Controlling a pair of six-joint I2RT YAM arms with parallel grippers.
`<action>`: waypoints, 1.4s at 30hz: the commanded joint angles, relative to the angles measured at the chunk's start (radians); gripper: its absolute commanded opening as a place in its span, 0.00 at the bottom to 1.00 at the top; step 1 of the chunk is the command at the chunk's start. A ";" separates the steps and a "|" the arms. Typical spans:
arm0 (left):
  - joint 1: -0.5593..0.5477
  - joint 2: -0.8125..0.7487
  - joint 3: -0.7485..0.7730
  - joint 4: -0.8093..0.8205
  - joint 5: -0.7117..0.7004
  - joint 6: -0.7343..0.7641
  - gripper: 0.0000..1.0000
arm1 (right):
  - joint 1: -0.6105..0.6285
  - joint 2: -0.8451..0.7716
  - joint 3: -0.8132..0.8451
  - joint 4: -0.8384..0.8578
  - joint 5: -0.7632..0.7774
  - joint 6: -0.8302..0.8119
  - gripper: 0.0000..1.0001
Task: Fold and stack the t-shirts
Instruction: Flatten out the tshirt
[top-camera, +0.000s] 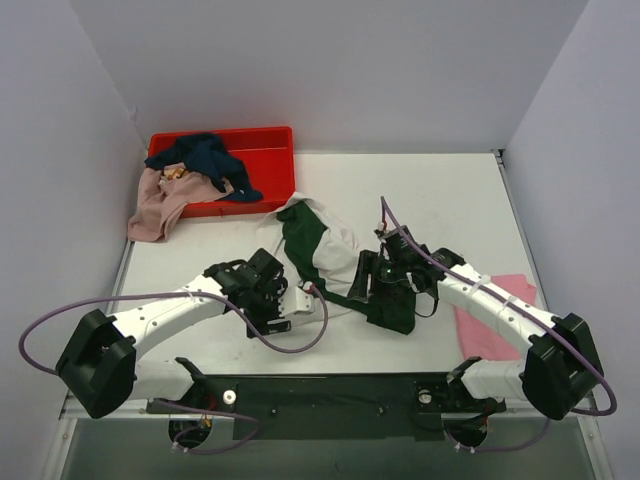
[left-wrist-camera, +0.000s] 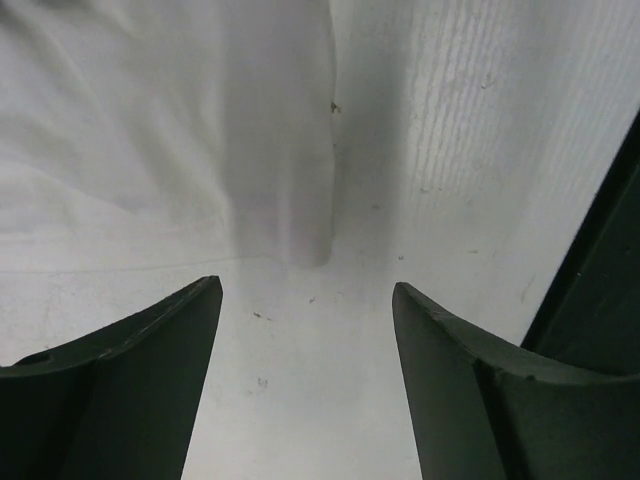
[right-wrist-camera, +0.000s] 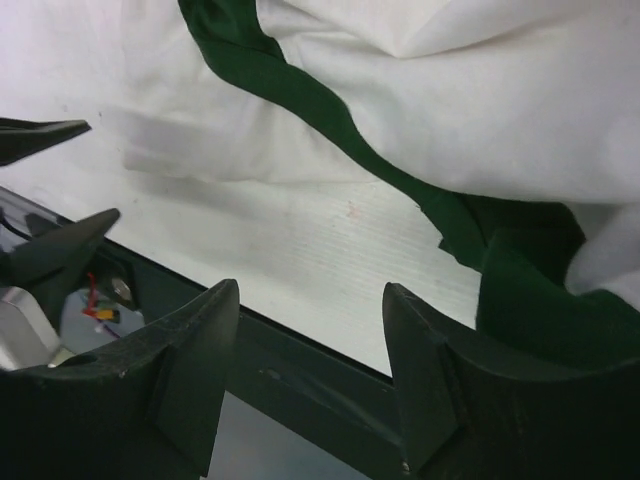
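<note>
The white t-shirt with dark green sleeves (top-camera: 318, 247) lies crumpled in the middle of the table. My left gripper (top-camera: 290, 303) is open and empty just left of its near white edge. In the left wrist view (left-wrist-camera: 305, 285) the white cloth (left-wrist-camera: 170, 130) lies just ahead of the fingertips. My right gripper (top-camera: 362, 276) is open and empty at the shirt's right side. In the right wrist view (right-wrist-camera: 310, 285) the shirt (right-wrist-camera: 420, 90) lies beyond the fingers, its green part beside the right finger. A bright pink t-shirt (top-camera: 492, 322) lies flat at the near right, partly under the right arm.
A red crate (top-camera: 268, 150) stands at the back left, holding a navy t-shirt (top-camera: 205, 158) and a dusty pink t-shirt (top-camera: 158, 205) that hangs over its front wall. The table's dark front rail (right-wrist-camera: 300, 370) runs along the near edge.
</note>
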 joint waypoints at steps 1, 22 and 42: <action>-0.017 0.013 -0.053 0.237 -0.082 -0.006 0.80 | -0.015 0.057 -0.056 0.106 -0.062 0.198 0.54; -0.062 0.118 -0.115 0.362 -0.178 -0.067 0.00 | -0.100 0.214 -0.049 -0.006 0.274 0.133 0.27; 0.101 -0.025 0.713 0.245 -0.917 0.264 0.00 | -0.489 -0.219 0.485 -0.387 -0.113 -0.058 0.00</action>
